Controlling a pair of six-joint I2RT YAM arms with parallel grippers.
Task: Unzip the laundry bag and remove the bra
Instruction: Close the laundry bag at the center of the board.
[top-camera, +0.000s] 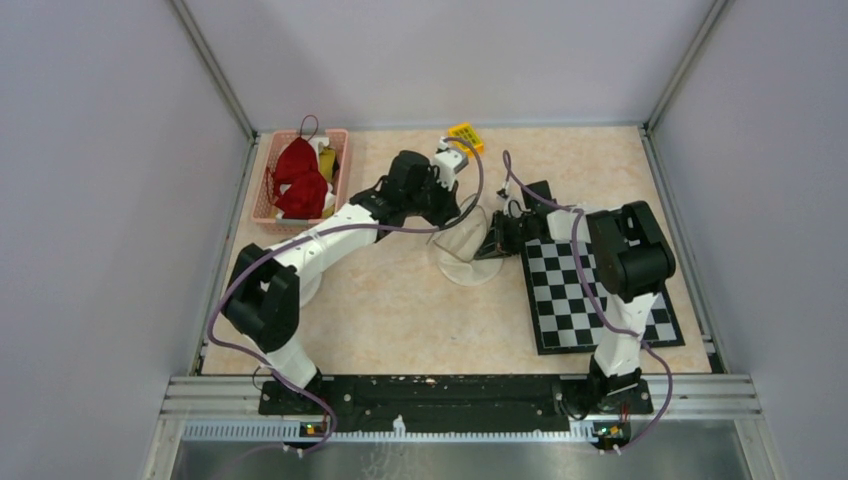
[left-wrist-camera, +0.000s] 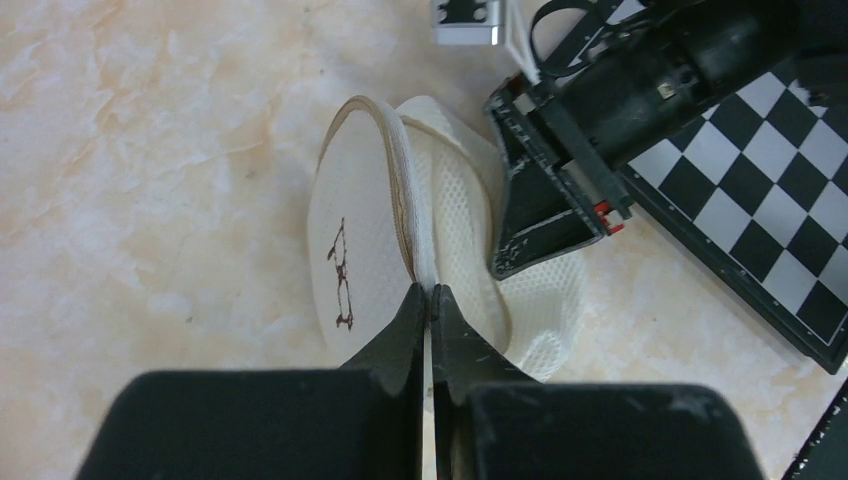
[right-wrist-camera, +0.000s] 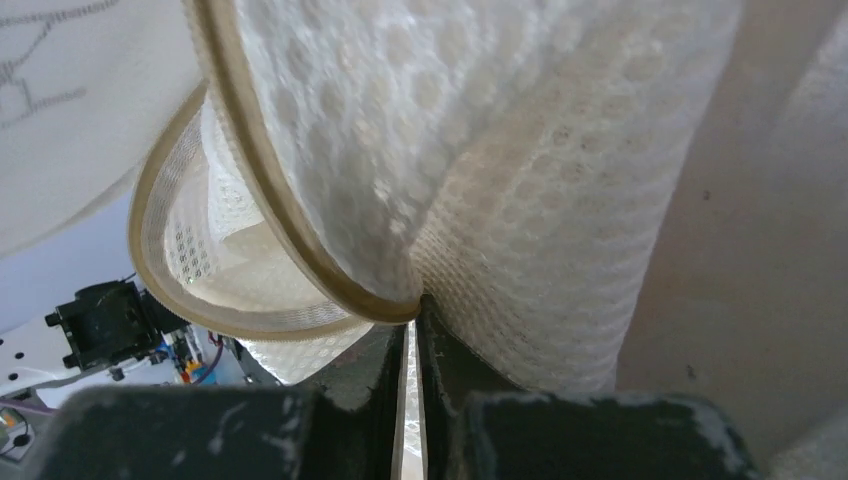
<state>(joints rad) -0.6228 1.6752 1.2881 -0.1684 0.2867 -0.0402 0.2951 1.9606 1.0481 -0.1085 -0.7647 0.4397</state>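
Observation:
The white mesh laundry bag (top-camera: 466, 245) lies mid-table, its tan-trimmed rim lifted. In the left wrist view the bag (left-wrist-camera: 440, 240) stands up on edge, and my left gripper (left-wrist-camera: 427, 292) is shut on its zipper seam. My right gripper (right-wrist-camera: 412, 310) is shut on the bag's mesh wall (right-wrist-camera: 480, 150) at the tan rim, and the bag's mouth gapes to the left of it. From above, the left gripper (top-camera: 452, 203) and the right gripper (top-camera: 497, 237) hold opposite sides of the bag. No bra shows inside the bag.
A pink basket (top-camera: 262, 205) with red garments stands at the back left. A black-and-white checkered board (top-camera: 585, 290) lies right of the bag, under the right arm. A yellow object (top-camera: 465, 136) sits at the back wall.

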